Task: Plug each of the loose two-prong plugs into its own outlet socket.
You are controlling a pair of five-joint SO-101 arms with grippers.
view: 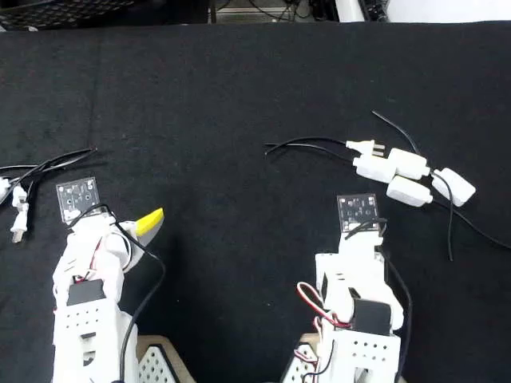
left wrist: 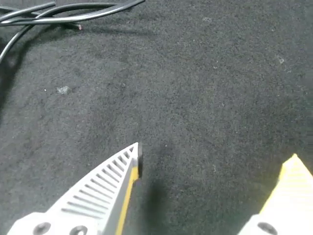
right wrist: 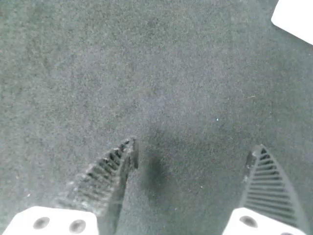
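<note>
A white two-prong plug lies at the right rear of the black table, beside a cluster of white socket blocks on black cords. Another white plug lies at the far left edge with its black cables. My left gripper is open above bare cloth, right of that plug; its yellow finger sticks out to the side. The cables cross ahead of it. My right gripper is open and empty, nearer than the cluster, with one white block's corner ahead of it.
Both arm bases, the left arm and the right arm, stand at the near edge. Bare black cloth covers the middle and back of the table. A cord trails from the right cluster toward the near right.
</note>
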